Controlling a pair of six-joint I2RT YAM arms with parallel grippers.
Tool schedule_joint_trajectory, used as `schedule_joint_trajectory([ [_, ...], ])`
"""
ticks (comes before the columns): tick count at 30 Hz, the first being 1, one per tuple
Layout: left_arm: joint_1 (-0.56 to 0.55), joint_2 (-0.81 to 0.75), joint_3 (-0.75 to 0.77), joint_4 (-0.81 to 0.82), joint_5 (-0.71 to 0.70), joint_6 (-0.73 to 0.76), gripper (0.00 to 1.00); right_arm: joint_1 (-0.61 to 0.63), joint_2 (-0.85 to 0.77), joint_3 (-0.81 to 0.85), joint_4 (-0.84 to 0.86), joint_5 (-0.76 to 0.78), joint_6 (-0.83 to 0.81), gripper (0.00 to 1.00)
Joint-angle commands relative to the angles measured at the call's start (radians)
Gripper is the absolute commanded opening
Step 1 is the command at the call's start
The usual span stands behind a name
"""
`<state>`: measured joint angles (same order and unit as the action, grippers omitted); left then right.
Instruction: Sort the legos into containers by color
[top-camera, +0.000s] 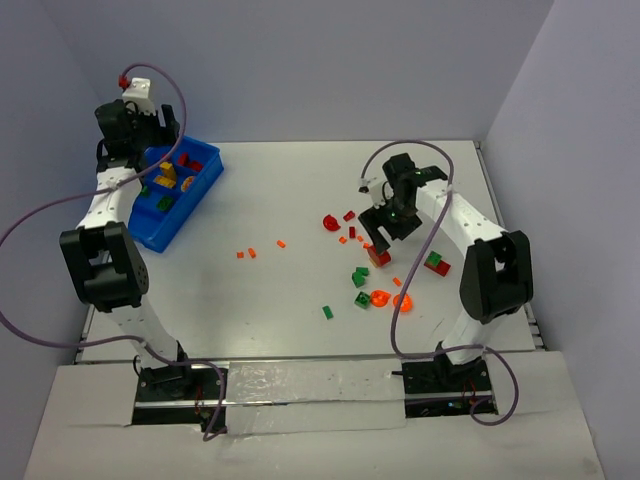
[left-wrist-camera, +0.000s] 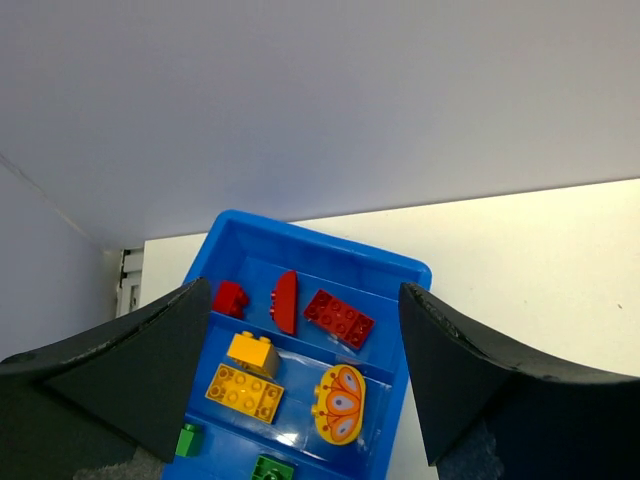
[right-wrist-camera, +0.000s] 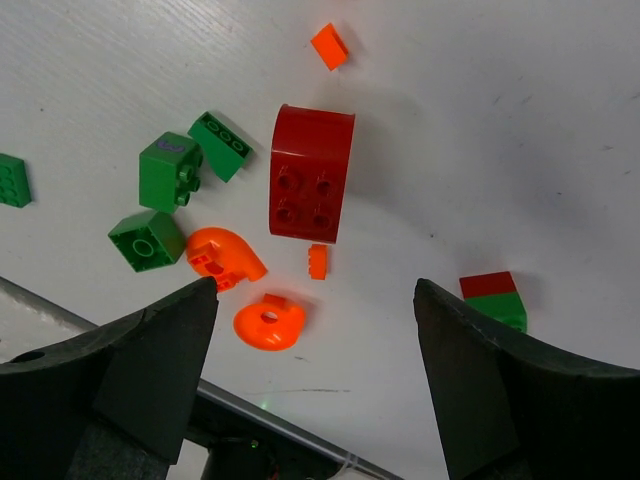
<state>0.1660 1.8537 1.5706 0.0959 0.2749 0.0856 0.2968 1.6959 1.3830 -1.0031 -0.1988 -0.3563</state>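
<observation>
The blue bin (top-camera: 160, 236) stands at the far left. In the left wrist view its compartments (left-wrist-camera: 300, 230) hold three red bricks (left-wrist-camera: 339, 318), yellow bricks (left-wrist-camera: 243, 391), a yellow butterfly piece (left-wrist-camera: 339, 402) and green bricks (left-wrist-camera: 188, 440). My left gripper (top-camera: 150, 152) hangs over the bin's far end, open and empty (left-wrist-camera: 305, 290). My right gripper (top-camera: 385, 235) is open and empty (right-wrist-camera: 315, 292) above a red curved brick (right-wrist-camera: 312, 187) (top-camera: 379, 256). Green bricks (right-wrist-camera: 172, 170), two orange rounded pieces (right-wrist-camera: 270, 322) and a tiny orange bit (right-wrist-camera: 317, 261) lie around it.
More loose pieces lie on the white table: a red half-round (top-camera: 329, 222), small red bits (top-camera: 349, 215), tiny orange bits (top-camera: 252, 252) mid-table, a lone green brick (top-camera: 327, 312) and a green-on-red brick (top-camera: 436, 264). Grey walls close in the back and sides.
</observation>
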Motion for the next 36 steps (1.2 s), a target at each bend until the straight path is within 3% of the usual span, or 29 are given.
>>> schedule_joint_trajectory([
  [1,0.001,-0.054,-0.043,0.012,0.002,-0.029,0.85,0.025,0.045,0.046,-0.025,-0.016,0.032,0.86],
  [7,0.001,-0.085,-0.083,0.010,-0.013,-0.053,0.86,0.071,0.087,0.075,-0.010,-0.010,0.050,0.84],
  [15,-0.006,-0.104,-0.079,-0.004,-0.011,-0.060,0.86,0.088,0.180,0.089,0.037,0.188,0.089,0.78],
  [20,-0.006,-0.116,-0.091,-0.004,-0.024,-0.049,0.86,0.091,0.202,0.093,0.040,0.185,0.096,0.74],
  [24,-0.006,-0.117,-0.095,-0.007,-0.026,-0.050,0.86,0.091,0.226,0.113,0.035,0.157,0.096,0.59],
  [26,-0.006,-0.114,-0.095,-0.015,-0.023,-0.053,0.86,0.091,0.232,0.120,0.032,0.143,0.096,0.43],
  [30,-0.008,-0.103,-0.056,-0.066,0.048,-0.070,0.84,0.088,0.219,0.112,0.011,0.017,0.089,0.02],
  [32,-0.005,-0.106,-0.035,-0.132,0.134,-0.057,0.84,0.087,0.196,0.111,0.000,-0.063,0.082,0.00],
  [36,-0.006,-0.131,-0.032,-0.206,0.436,-0.050,0.86,0.074,0.119,0.168,0.018,-0.216,0.013,0.00],
])
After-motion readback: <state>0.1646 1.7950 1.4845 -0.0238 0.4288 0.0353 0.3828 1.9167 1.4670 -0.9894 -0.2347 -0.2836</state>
